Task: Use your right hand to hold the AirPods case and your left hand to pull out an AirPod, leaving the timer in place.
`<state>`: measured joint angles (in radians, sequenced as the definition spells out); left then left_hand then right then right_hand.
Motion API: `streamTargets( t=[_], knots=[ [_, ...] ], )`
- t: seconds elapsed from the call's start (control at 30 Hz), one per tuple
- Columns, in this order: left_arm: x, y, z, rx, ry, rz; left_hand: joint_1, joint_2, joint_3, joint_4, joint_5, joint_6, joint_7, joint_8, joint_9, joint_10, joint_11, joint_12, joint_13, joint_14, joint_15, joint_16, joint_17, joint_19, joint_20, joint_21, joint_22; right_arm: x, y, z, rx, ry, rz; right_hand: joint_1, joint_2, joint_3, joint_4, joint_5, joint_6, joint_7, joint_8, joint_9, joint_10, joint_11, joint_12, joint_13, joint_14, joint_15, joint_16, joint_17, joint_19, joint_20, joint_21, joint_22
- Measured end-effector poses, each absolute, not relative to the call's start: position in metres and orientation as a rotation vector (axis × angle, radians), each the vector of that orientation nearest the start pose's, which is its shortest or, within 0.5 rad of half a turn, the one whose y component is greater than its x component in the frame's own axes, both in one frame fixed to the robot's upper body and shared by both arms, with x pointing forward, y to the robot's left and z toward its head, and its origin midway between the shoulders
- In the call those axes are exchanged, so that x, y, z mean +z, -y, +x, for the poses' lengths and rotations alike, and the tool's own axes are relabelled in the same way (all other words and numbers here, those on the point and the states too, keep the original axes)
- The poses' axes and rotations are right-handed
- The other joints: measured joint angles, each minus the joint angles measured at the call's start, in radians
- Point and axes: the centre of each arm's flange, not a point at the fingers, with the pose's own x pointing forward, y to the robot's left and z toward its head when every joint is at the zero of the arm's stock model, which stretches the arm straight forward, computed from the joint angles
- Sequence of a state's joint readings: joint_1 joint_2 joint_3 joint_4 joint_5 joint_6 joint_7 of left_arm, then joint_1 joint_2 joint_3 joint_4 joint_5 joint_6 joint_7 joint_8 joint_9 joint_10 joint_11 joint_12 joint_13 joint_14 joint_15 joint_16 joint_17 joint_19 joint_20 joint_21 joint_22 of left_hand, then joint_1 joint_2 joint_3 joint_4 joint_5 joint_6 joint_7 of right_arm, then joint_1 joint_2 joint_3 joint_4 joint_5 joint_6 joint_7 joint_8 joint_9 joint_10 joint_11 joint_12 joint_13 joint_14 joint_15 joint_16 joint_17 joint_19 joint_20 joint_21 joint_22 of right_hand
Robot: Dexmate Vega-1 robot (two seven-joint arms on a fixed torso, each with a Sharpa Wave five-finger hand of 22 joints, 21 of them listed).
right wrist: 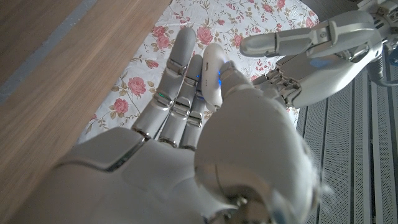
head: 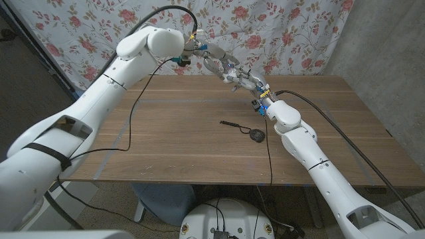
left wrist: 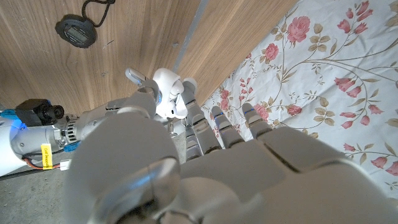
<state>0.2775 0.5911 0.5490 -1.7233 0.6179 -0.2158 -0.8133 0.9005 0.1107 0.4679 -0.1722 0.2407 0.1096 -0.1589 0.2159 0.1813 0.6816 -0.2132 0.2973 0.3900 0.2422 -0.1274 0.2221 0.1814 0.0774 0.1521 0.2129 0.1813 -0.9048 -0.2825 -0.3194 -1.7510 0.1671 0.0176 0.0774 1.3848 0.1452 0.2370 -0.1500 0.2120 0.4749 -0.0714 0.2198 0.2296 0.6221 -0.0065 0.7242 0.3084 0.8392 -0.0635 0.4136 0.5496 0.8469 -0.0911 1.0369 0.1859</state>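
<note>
Black timer (head: 256, 135) sat untouched on the table (head: 172, 139). Beyond the timer, your right hand (head: 255, 87) gripped the white AirPods case (right wrist: 211, 74) aloft; your left hand (head: 222, 67) reached it, whether holding anything unclear. AirPod apparently not out yet.

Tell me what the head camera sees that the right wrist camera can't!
Only the head view takes in the whole wooden table with the black timer lying on it, its cord stretched toward the left, and both arms reaching to the far edge. Only the right wrist view shows up close the right hand gripping the white AirPods case between thumb and fingers. Both views share the flowered cloth behind the table and the left hand close to the right one.
</note>
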Motion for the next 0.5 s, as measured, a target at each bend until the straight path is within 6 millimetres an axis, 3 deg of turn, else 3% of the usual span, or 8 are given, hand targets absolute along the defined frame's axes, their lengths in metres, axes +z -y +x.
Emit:
streamTargets(
  t=[0.3,0.5],
  knots=[
    [0.2248,-0.1197,0.5344,-0.417,0.79,1.869,0.025,0.014,0.007,-0.002,0.0,0.016,-0.002,-0.009,0.0,0.05,-0.003,0.051,0.038,0.06,-0.035,0.016,0.012,0.012,-0.002,0.0,0.0,0.0557,0.1322,0.5706,0.382,0.774,-0.221,0.0,0.0,-0.001,0.001,0.007,0.0,0.0,0.0,0.0,0.003,0.001,0.0,0.002,0.001,0.001,0.0,0.001,0.0,0.0,0.008,0.0],
    [0.2239,-0.1223,0.5346,-0.415,0.794,1.863,0.036,0.015,0.007,-0.002,0.0,0.016,-0.002,-0.013,0.0,0.053,-0.003,0.069,0.052,0.064,-0.035,0.019,0.02,0.012,-0.002,0.0,0.0,0.0558,0.1318,0.5705,0.379,0.775,-0.217,0.0,0.0,-0.001,0.001,0.007,0.0,0.0,0.0,0.0,0.003,0.001,0.0,0.002,0.001,0.001,0.0,0.002,0.0,0.0,0.015,0.0]
  ],
)
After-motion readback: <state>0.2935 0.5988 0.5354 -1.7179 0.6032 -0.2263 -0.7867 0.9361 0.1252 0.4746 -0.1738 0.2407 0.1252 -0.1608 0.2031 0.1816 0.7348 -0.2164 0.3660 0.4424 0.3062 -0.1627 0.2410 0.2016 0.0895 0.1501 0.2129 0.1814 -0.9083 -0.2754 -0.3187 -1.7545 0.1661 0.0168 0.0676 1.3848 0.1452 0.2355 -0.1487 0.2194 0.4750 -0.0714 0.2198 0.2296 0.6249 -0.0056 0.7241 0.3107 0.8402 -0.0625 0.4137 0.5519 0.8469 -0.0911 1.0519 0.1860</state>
